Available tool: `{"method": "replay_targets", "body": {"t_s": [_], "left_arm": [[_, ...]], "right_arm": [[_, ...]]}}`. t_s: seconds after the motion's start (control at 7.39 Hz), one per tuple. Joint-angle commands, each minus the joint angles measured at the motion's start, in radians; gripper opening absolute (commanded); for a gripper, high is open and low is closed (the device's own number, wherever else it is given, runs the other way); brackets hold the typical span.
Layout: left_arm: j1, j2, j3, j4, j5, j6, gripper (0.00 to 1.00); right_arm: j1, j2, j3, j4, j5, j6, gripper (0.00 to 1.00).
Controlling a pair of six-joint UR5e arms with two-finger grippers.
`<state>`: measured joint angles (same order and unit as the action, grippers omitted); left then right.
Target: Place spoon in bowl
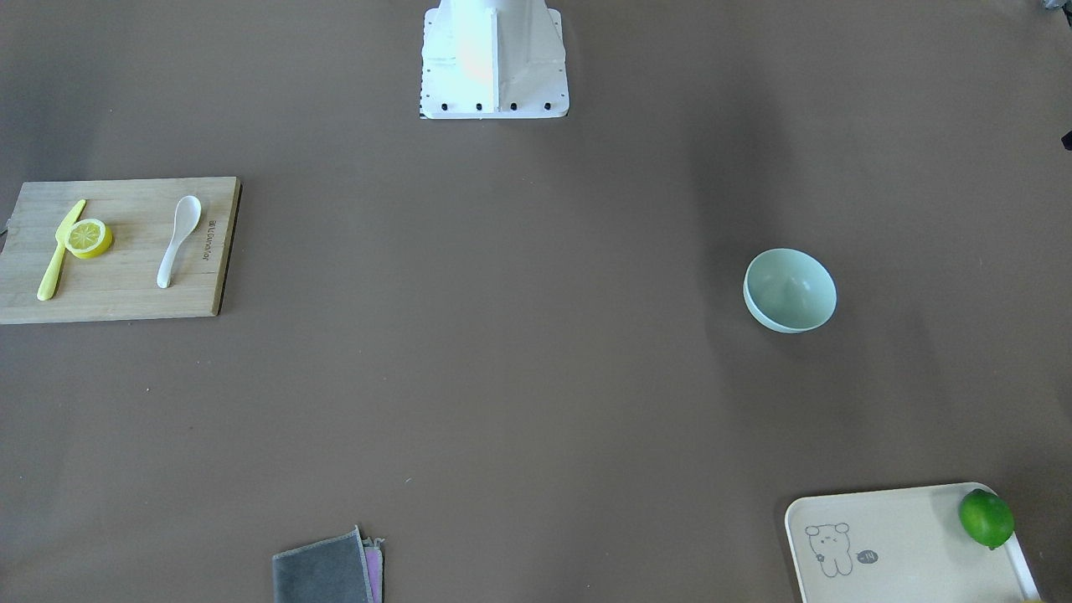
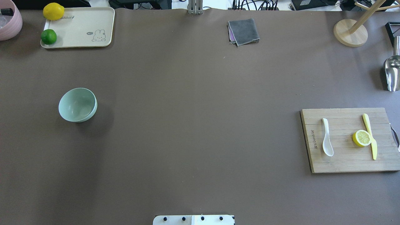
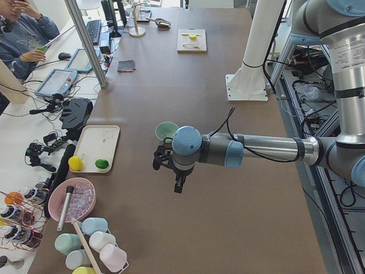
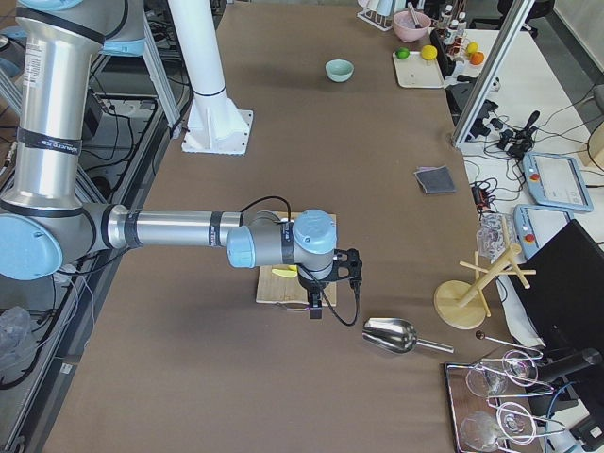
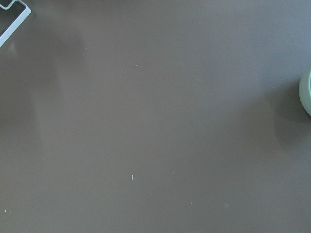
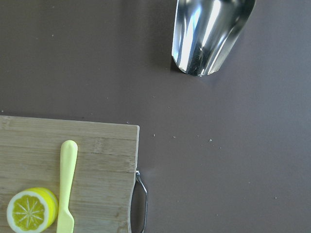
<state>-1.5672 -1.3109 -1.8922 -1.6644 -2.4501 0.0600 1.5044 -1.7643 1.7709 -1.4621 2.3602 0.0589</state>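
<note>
On the wooden board [image 2: 342, 161] the spoon [image 2: 326, 136] looks light, stiff, slippery; grasp its thin handle. Left fingers [image 3: 155, 161] and right fingers [image 4: 313, 293] are empty; about whether they are open or closed, you cannot tell.

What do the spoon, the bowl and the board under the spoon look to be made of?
The spoon: plain white and smooth with a soft sheen, so probably ceramic or melamine; the pictures cannot settle which.
The bowl: even pale mint with a dull satin finish, likely plastic or a fibre composite.
The board: wood or bamboo, with visible glued strips and grain and a matte surface.
</note>
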Motion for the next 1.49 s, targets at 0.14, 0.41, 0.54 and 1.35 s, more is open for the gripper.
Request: {"method": "replay_targets", "body": {"t_s": [0.14, 0.41, 0.54, 1.35], "left_arm": [[0.003, 0.002, 0.004, 0.005, 0.011, -0.002, 0.98], [-0.004, 0.013, -0.007, -0.006, 0.013, 0.000, 0.98], [-0.008, 0.013, -0.008, -0.014, 0.008, -0.005, 0.98], [-0.030, 0.015, -0.039, -0.044, -0.030, -0.012, 0.98]], "right_arm": [[-0.001, 0.011, -0.007, 0.000, 0.002, 0.025, 1.00], [-0.001, 0.009, 0.004, 0.000, 0.007, 0.027, 1.00], [-0.001, 0.009, 0.002, 0.000, 0.007, 0.027, 1.00], [-0.003, 0.009, -0.007, 0.000, 0.005, 0.025, 1.00]]}}
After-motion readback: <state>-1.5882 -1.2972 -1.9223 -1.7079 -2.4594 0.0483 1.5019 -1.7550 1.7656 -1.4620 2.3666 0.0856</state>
